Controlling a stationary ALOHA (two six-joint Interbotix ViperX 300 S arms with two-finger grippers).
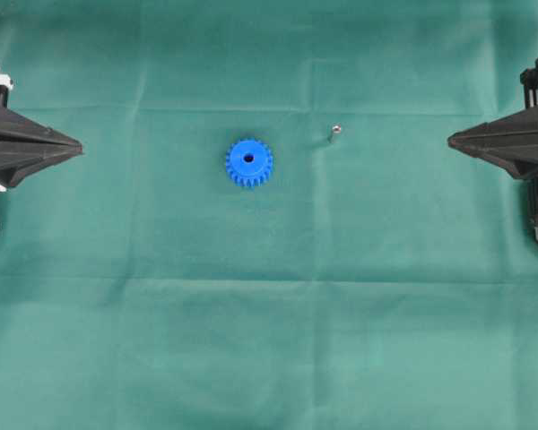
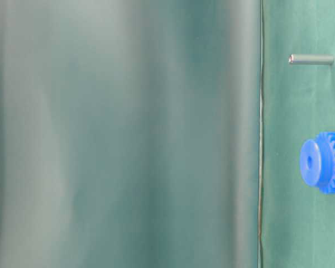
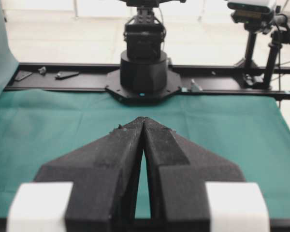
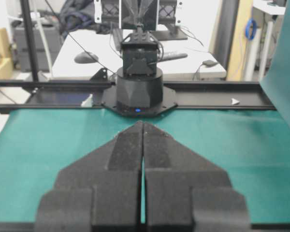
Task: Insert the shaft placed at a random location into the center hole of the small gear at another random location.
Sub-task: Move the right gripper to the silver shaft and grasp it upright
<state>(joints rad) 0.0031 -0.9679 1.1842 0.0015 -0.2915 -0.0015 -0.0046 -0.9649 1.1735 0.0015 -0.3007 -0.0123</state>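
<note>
Both hands pressed together, empty: left hand point(image 1: 79, 149) at left edge of the surface point(image 1: 269, 340), right hand point(image 1: 450, 140) at right edge. Small gear point(image 1: 248, 162) mid-surface, shaft point(image 1: 334, 133) nearby, apart.

In the table-level view the gear point(image 2: 324, 162) is cut by the right edge, and a blurred green expanse fills the left. Overhead, the shaft point(image 1: 334, 133) is too small for detail.

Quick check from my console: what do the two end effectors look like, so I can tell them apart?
Both are matte black wedges tapering to a point. The left end effector carries white blocks at its base; the right end effector is all black, with black cabling behind it.
</note>
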